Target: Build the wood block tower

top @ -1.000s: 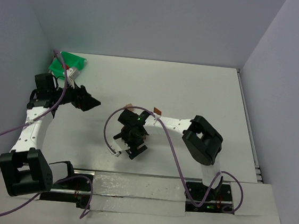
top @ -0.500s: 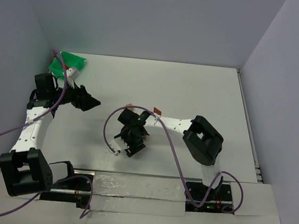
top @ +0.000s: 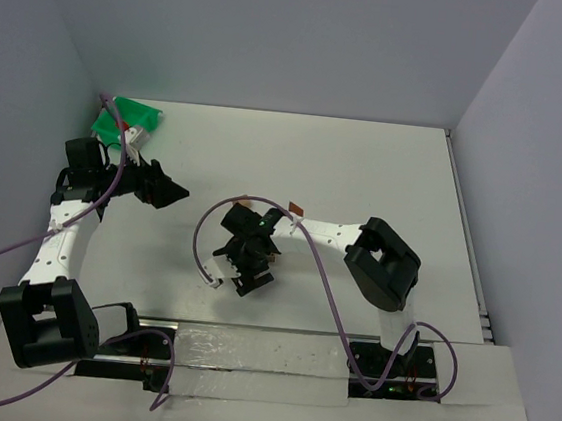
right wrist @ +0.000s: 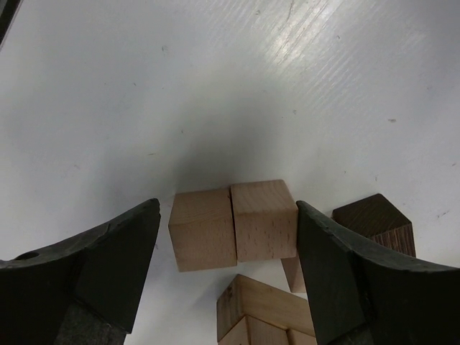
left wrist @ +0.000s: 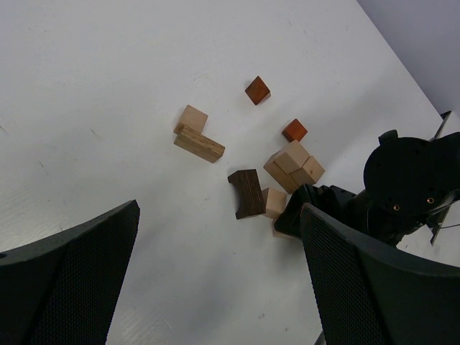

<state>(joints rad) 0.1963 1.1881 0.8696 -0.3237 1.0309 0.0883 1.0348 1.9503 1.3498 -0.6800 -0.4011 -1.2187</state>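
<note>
1. The right claw (right wrist: 226, 215) hangs low over the desk (right wrist: 237, 79) with its fingers spread wide and nothing in its grip.
2. Two tan cubes (right wrist: 233, 226) sit directly between those fingers, touching face to face.
3. The pair's long axis runs from finger to finger, along the closing line. The right-hand finger looks almost against its cube, and the left-hand one stands a little off.
4. Judged from this, closing here would press both cubes together as a row. To lift one alone, the claw would likely need a wrist turn or a sideways shift.
5. Just beyond the pair lie another tan block (right wrist: 262, 305) and a dark brown block (right wrist: 374, 219), close enough to be nudged.
6. The other wood blocks (left wrist: 199, 144) lie scattered on the desk, and no upright tower can be made out.
7. The left claw (top: 167, 194) is open and empty, well away near the green bin (top: 128, 119). The right arm is far nearer the blocks.
</note>
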